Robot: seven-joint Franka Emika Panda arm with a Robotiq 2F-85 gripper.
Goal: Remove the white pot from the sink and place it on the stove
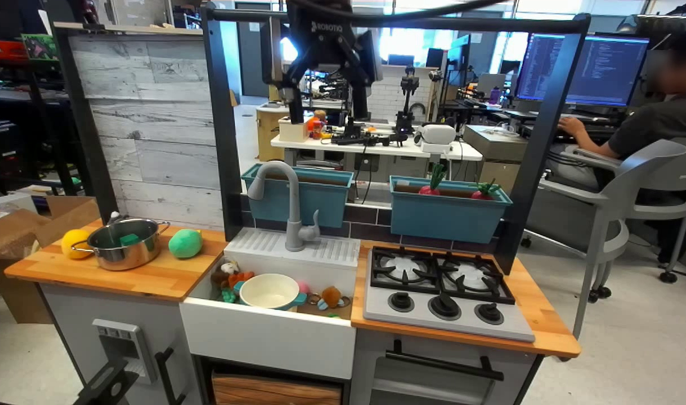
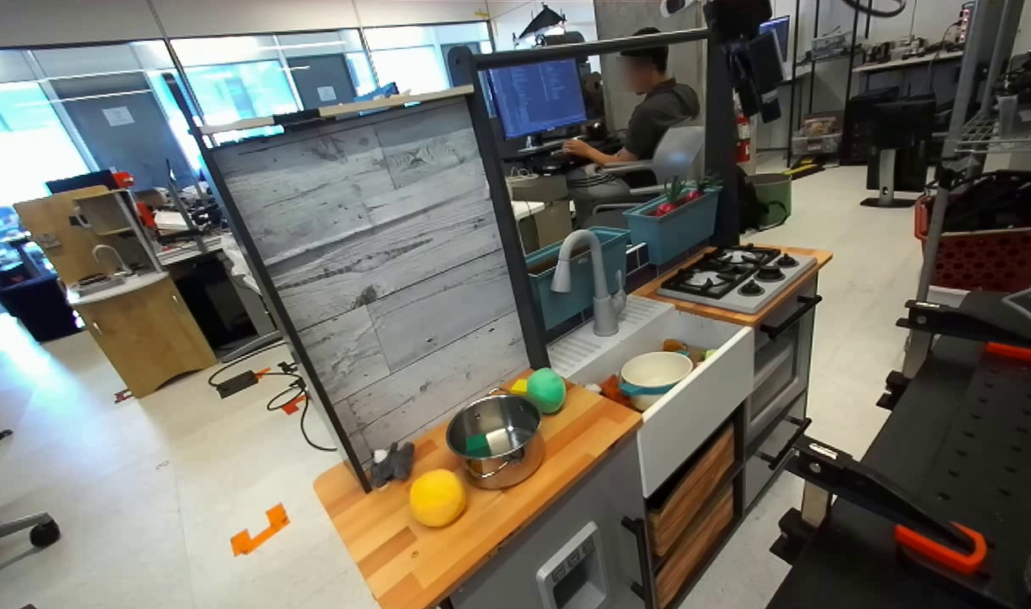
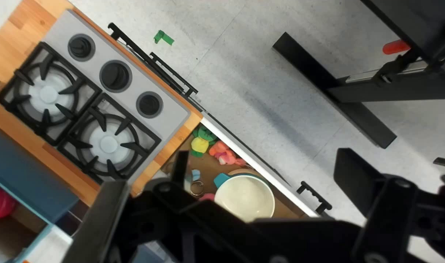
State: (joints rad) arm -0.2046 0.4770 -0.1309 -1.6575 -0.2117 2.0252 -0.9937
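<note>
White pot (image 1: 268, 291), teal-handled, sits opening-up in the sink (image 1: 267, 334) at lower centre of the frame in an exterior view, small toys (image 1: 331, 296) around it. Stove (image 1: 421, 308) stands just right of the sink, lower right of centre, with two black grates (image 1: 436, 274) and three knobs (image 1: 489, 313). Gripper (image 1: 328, 111) hangs at top centre, well above the sink; fingers (image 1: 360, 104) wide apart. Lower left, on the wooden counter (image 1: 168, 279): shiny metal pot (image 1: 130, 256) between a round yellow item (image 1: 75, 243) and a round green item (image 1: 185, 243).

In an exterior view, a grey soft item (image 2: 392, 463) lies left of centre in the lower half, near the shiny metal pot. White pot: in the sink, right of centre. Stove: farther up and right. Gripper at upper right, partly cut off by the top edge; finger gap cannot be told from here. Two black-and-orange clamps (image 2: 879, 491) at lower right.

Wrist view: stove fills the upper left. White pot at lower centre, in the sink, its lower rim partly hidden behind the gripper. Fingers spread, one left and one right of the white pot. Green-and-yellow toy (image 3: 204, 140) and pink-orange toy (image 3: 224, 153) lie above it in the sink, a metal ring (image 3: 197, 188) to its left
</note>
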